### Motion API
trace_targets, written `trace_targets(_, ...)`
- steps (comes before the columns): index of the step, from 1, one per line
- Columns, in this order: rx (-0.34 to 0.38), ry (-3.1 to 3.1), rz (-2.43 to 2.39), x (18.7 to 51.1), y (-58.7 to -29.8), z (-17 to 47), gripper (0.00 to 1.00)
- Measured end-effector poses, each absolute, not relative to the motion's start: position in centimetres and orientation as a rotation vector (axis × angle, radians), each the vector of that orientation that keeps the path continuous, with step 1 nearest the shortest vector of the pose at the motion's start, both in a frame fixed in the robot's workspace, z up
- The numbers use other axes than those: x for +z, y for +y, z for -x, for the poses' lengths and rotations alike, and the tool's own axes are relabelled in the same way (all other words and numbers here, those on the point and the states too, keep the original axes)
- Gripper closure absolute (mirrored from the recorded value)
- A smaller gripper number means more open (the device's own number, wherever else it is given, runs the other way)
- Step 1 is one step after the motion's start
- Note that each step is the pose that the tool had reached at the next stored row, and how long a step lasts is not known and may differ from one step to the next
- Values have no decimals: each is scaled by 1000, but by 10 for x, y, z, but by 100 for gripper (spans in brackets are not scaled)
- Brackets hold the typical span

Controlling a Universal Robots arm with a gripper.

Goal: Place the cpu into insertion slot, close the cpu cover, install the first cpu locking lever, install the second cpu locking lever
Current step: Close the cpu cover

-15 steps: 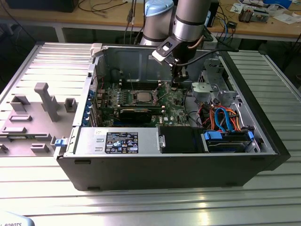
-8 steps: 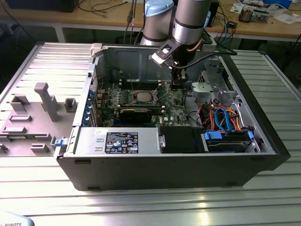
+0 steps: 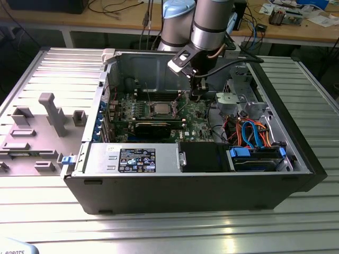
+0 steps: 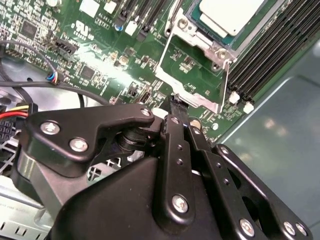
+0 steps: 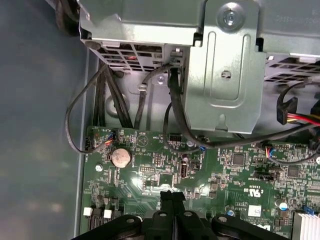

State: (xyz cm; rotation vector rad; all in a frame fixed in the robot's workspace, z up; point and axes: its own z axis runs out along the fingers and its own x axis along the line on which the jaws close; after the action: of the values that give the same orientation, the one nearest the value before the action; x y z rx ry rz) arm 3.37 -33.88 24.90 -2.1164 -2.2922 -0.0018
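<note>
Green motherboard [image 4: 100, 65], cpu [image 4: 227, 15] flat, face up, gripper [image 4: 175, 102] fingertips together

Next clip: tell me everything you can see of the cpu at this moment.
The cpu is a flat square chip with a pale silvery-grey metal top. It lies level and seated in its socket on the green circuit board, near the middle of the open case in the exterior view. A silvery metal frame borders its edges, and long black memory slots run alongside. The claw, shut and empty, is apart from it, over the board.
</note>
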Motion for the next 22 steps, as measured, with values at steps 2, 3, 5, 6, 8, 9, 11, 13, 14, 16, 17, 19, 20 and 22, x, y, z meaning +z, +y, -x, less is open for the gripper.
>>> trace_targets(2, -2, -2292, 2116, 249, -339, -33, 89)
trace_targets(3, -2, -2292, 2116, 249, -339, -33, 89)
trace_targets(5, -2, -2292, 2116, 249, -339, -33, 89)
trace_targets(6, -2, -2292, 2116, 249, -339, -33, 89)
trace_targets(8, -2, -2292, 2116, 249, -339, -33, 89)
trace_targets(9, -2, -2292, 2117, 249, -339, -32, 89)
trace_targets(11, -2, -2292, 2116, 249, -339, -32, 89)
trace_targets(13, -2, -2292, 2116, 249, -339, -30, 89)
trace_targets(14, -2, -2292, 2116, 249, -339, -30, 89)
trace_targets(16, -2, -2292, 2116, 249, -339, -29, 89)
trace_targets(17, -2, -2292, 2116, 249, -339, -28, 89)
trace_targets(19, -2, -2292, 2116, 249, -339, -27, 89)
trace_targets(20, -2, -2292, 2116, 249, -339, -27, 89)
trace_targets(22, -2, -2292, 2116, 249, -339, -27, 89)
